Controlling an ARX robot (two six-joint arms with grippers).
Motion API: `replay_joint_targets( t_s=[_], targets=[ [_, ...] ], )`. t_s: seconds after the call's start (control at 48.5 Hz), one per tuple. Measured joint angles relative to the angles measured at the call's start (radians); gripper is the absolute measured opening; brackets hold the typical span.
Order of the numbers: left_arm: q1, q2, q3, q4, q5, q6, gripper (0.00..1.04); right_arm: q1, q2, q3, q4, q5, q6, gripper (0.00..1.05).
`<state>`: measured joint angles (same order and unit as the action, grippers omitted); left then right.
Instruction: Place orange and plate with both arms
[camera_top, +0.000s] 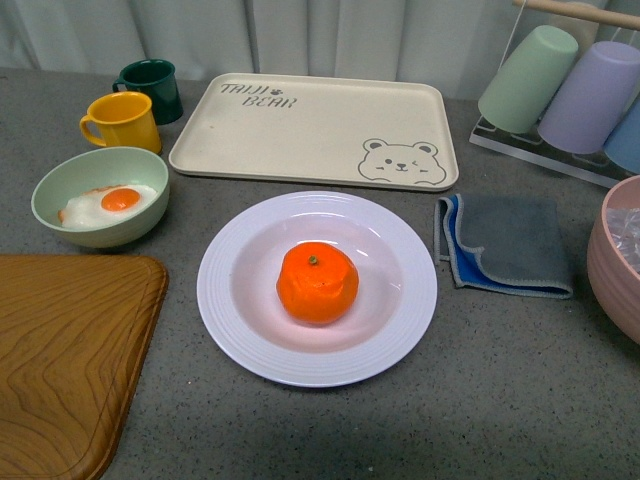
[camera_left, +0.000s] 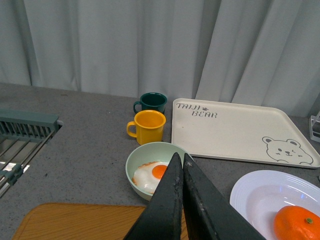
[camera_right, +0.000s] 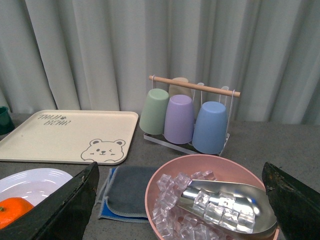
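The orange (camera_top: 317, 283) sits in the middle of the white ridged plate (camera_top: 225, 300) at the table's centre, below the beige bear tray. Neither arm shows in the front view. In the left wrist view my left gripper (camera_left: 181, 159) is shut with nothing held, its black fingers pressed together above the green bowl's edge; the plate (camera_left: 250, 192) and orange (camera_left: 298, 223) lie off to one side. My right gripper (camera_right: 180, 175) is open wide, its fingers framing the pink ice bowl; the orange (camera_right: 15, 210) and plate (camera_right: 35, 182) show at that view's edge.
A beige bear tray (camera_top: 310, 130) lies behind the plate. A green bowl with a fried egg (camera_top: 100, 197), a yellow mug (camera_top: 122, 121) and a dark green mug (camera_top: 152, 88) stand at the left. A wooden board (camera_top: 65, 350), grey cloth (camera_top: 510, 243), pink ice bowl (camera_right: 165, 185) and cup rack (camera_top: 570, 90) surround it.
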<state>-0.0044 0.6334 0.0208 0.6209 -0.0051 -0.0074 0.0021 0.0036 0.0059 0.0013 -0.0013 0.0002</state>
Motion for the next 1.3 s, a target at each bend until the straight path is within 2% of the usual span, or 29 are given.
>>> replay_joint_targets(
  t_s=[0.412, 1.175, 1.257, 1.298],
  targets=[
    [0.002, -0.230, 0.000, -0.217, 0.004, 0.000, 0.04, 0.000, 0.000, 0.000, 0.000, 0.000, 0.000, 0.95],
    [0.002, -0.465, 0.000, -0.449, 0.004, 0.000, 0.04, 0.000, 0.000, 0.000, 0.000, 0.000, 0.000, 0.95],
    [0.002, -0.571, 0.000, -0.590, 0.005, 0.000, 0.04, 0.000, 0.000, 0.000, 0.000, 0.000, 0.000, 0.95],
    [0.002, -0.602, 0.000, -0.610, 0.005, 0.000, 0.04, 0.000, 0.000, 0.000, 0.000, 0.000, 0.000, 0.95]
  ],
)
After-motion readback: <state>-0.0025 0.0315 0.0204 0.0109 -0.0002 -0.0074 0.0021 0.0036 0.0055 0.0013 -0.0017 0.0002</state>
